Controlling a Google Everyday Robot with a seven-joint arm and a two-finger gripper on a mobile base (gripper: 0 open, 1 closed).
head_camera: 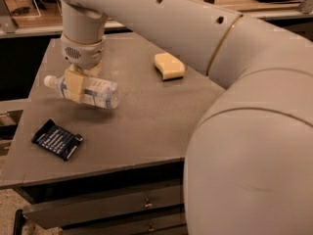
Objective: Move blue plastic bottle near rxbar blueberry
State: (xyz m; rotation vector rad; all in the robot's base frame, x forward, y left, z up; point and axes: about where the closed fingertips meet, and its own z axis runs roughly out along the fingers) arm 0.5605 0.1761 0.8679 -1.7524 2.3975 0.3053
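While clamped between 2 fingers (74, 86) of the gripper (82, 82), the bottle (100, 93) is held sideways over the table (146, 116). The rxbar (57, 139) is seen apart, front-left.

No legible text — white lines on rxbar blueberry (57, 139) unreadable.

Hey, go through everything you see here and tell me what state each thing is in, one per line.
gripper: over the table's left side, shut on the bottle
blue plastic bottle: capped, on its side, held, seemingly just off the table
rxbar blueberry: lying flat near the front left corner, apart from the bottle
yellow sponge: resting on the far side
drawer: shut
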